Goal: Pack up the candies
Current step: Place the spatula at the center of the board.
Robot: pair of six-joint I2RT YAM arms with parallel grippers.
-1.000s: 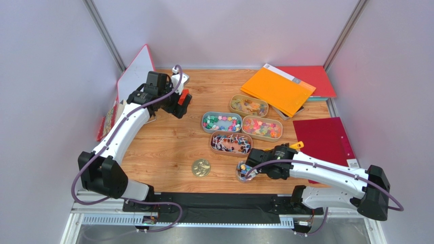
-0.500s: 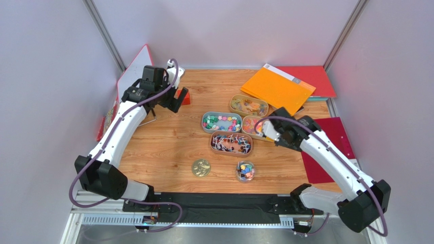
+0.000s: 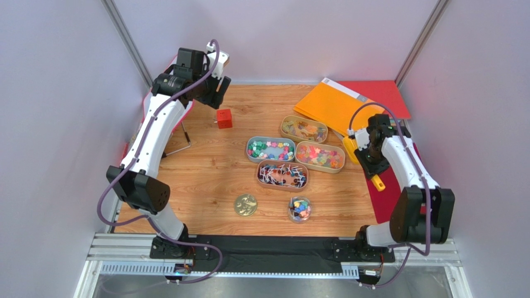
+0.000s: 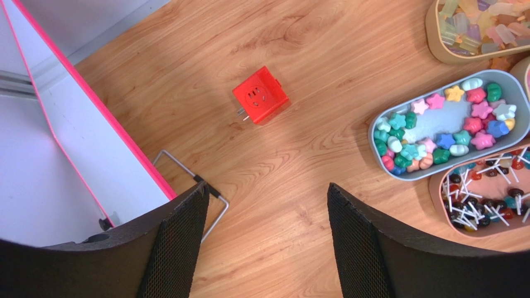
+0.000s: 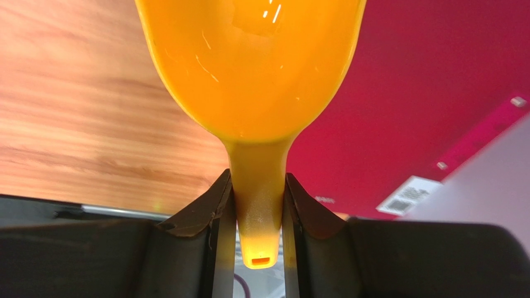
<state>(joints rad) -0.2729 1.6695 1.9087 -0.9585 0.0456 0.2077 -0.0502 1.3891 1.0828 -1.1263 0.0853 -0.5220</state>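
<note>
**Left tool wide above counter; right tool clamped on scoop**

The left tool (image 4: 267, 248) is seen spread wide, with nothing between its mesh-faced fingers (image 4: 177, 248), raised above the wooden counter (image 4: 298, 180). A red plastic cube (image 4: 260, 95) lies ahead of it, apart from the fingers. The candies (image 4: 445, 141), small star-shaped and rounded pieces in many colours, are held in a grey oval tray (image 4: 435, 119) ahead of this tool, towards the right of the wrist view. Stick sweets fill a brown oval tray (image 4: 434, 197) well away from the finger on that side. The right tool (image 5: 258, 192) is closed narrowly on the neck of a yellow plastic scoop (image 5: 249, 68). The scoop's bowl reaches ahead of the fingertips, over the counter and a red folder (image 5: 423, 93). A small clear round jar (image 3: 300, 209) of mixed candies stands well apart from both tools.
</note>
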